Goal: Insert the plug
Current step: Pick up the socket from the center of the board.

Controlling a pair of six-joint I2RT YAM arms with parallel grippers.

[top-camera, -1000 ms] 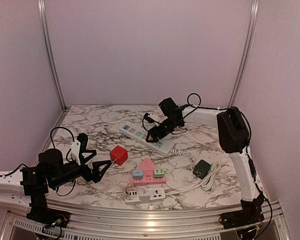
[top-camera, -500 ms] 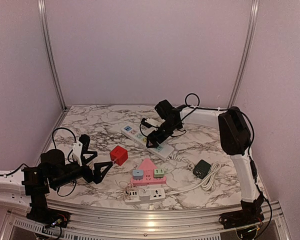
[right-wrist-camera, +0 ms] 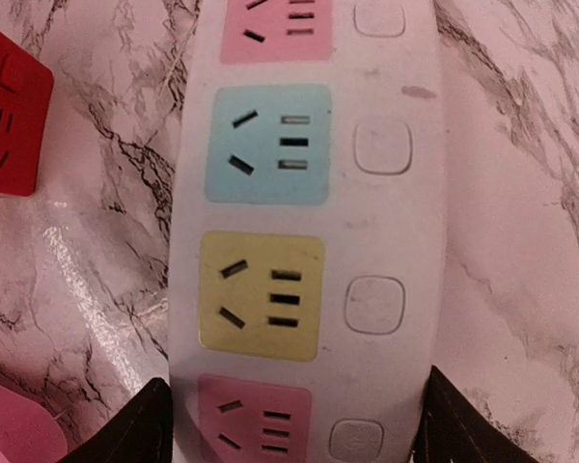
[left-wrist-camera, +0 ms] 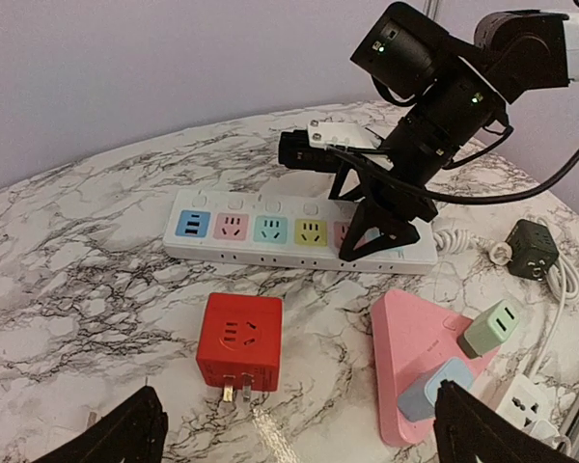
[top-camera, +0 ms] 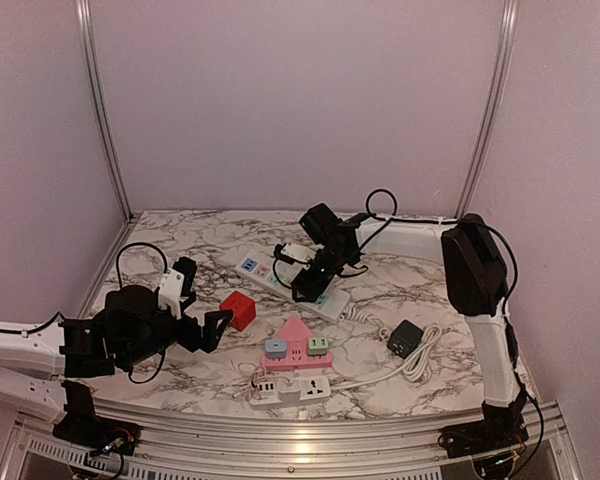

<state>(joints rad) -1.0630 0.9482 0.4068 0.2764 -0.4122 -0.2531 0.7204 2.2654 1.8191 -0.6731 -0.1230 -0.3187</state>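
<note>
The right gripper (top-camera: 307,283) has shifted and turned the white power strip (left-wrist-camera: 270,231) and now grips it by its sides, while the left gripper (top-camera: 202,322), wide open, has neared the untouched red plug (left-wrist-camera: 239,341) on the table.

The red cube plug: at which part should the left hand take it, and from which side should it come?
Grip the red cube plug by its two flat side faces, coming from above. It lies with its socket face up and its metal prongs sticking out toward the left hand, so the sides are free and the prongs stay uncovered.
</note>
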